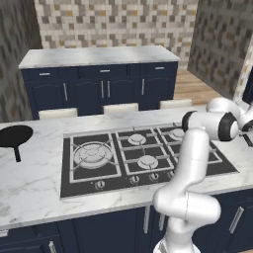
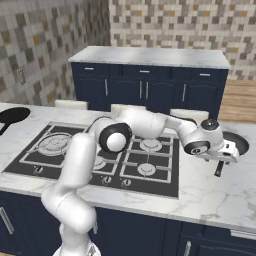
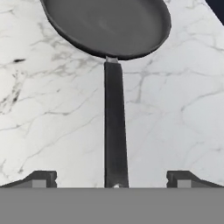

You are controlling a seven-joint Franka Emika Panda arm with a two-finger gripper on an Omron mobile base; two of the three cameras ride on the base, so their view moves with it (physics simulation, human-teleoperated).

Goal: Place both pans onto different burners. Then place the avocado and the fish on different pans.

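One black pan [image 3: 107, 26] lies on the marble counter right of the cooktop, its straight handle [image 3: 115, 131] running down the middle of the hand view. My gripper [image 3: 113, 179] hangs above that handle, open, one fingertip on each side of it and clear of it. From the right base view, the hand [image 2: 220, 147] covers part of this pan [image 2: 239, 142]. The other pan [image 1: 15, 134] rests on the counter left of the cooktop, also seen as pan [image 2: 12, 116]. The large burner [image 1: 93, 153] and the smaller burners [image 1: 147, 161] are bare. The avocado and the fish are out of view.
The black cooktop [image 1: 74, 185] sits in the marble counter [image 1: 29, 192]. Three pale stools [image 1: 120, 107] stand behind the counter. A dark blue cabinet island [image 1: 99, 79] with a marble top stands farther back, before tiled walls.
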